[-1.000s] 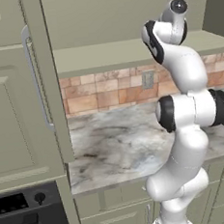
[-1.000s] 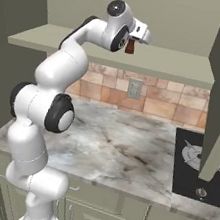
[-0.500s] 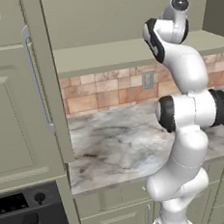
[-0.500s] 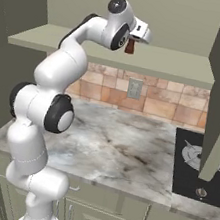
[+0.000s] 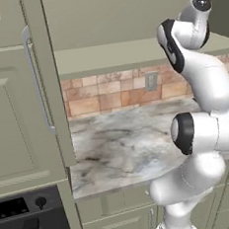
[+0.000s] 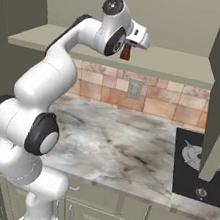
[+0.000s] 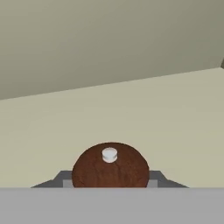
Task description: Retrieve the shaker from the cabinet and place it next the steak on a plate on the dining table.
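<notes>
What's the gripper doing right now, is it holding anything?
Gripper: closed on the brown shaker, at the cabinet shelf.

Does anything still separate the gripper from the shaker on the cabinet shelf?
No. In the hand view the shaker sits directly between the dark fingertips, and the right base view shows the gripper closed around it just above the cabinet shelf.
</notes>
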